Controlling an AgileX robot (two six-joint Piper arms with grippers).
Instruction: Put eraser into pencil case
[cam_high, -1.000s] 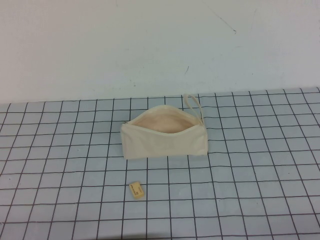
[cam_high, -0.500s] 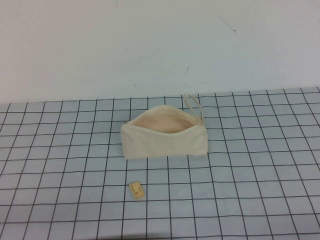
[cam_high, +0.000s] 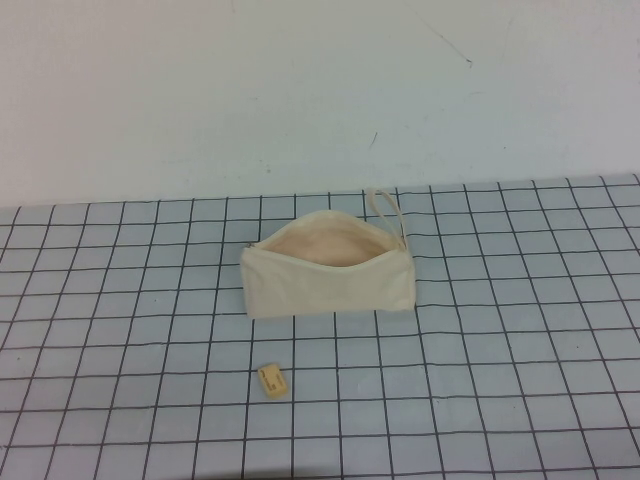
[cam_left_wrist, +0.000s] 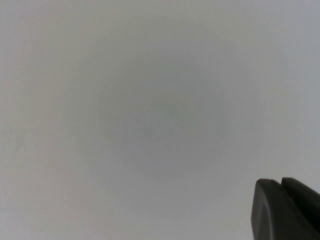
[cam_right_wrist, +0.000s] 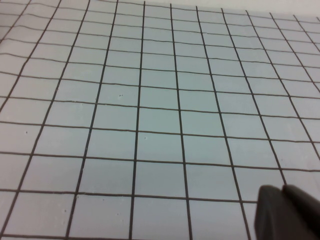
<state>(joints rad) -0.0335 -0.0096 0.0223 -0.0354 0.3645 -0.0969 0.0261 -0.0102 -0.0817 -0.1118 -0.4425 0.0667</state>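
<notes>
With neither arm in the high view | left gripper (cam_left_wrist: 287, 210) faced blank wall, right gripper (cam_right_wrist: 287, 212) hovered above bare squares, both jaws shut on nothing | tiny tan-yellow eraser block (cam_high: 271, 380) lay near the cream fabric pencil case (cam_high: 330, 268), mouth gaping | best approach: pinch narrow sides, drop into opening.

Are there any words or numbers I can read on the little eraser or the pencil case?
No text can be read.
Eraser: a small dark printed mark on top, too small and blurred to read.
Pencil case: plain cream fabric, no print showing.
Grid mat: only black lines.
Left gripper and right gripper: only a dark edge shows in each wrist view, no label; neither is in the high view.
</notes>
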